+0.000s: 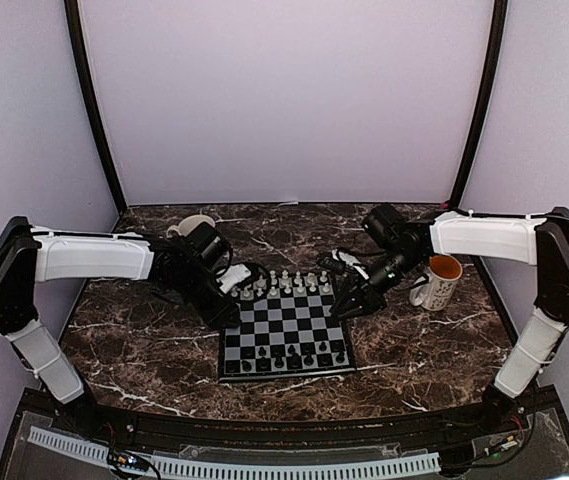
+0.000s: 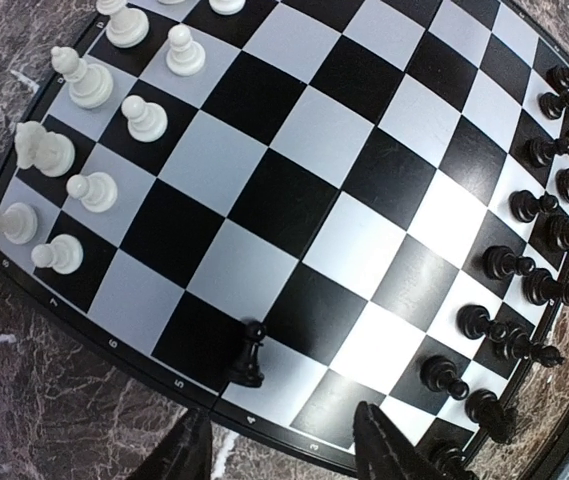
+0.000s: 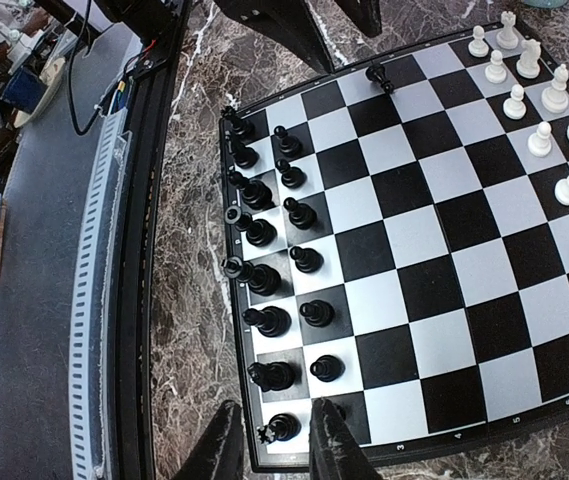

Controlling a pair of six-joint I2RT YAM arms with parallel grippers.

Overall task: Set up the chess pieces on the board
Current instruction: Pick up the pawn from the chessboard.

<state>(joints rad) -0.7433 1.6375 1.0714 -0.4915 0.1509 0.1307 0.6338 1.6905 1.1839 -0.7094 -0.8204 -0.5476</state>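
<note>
The board [image 1: 284, 375] lies mid-table. White pieces [image 1: 289, 284] line its far side and black pieces [image 1: 294, 357] its near side. My left gripper [image 1: 227, 314] hangs open over the board's left edge. In the left wrist view it [image 2: 284, 445] is empty, and a lone black pawn [image 2: 249, 355] lies on its side just ahead of it by the rim. My right gripper [image 1: 350, 305] is at the board's right edge. In the right wrist view its open fingers [image 3: 278, 445] straddle the black corner rook [image 3: 284, 428], which stands on its square. A black pawn [image 3: 336, 408] is half hidden by one finger.
A white mug with an orange inside [image 1: 439, 280] stands right of the board, close to the right arm. Another white mug [image 1: 192, 226] stands at the back left behind the left arm. The left gripper's fingers [image 3: 284, 25] show at the top of the right wrist view.
</note>
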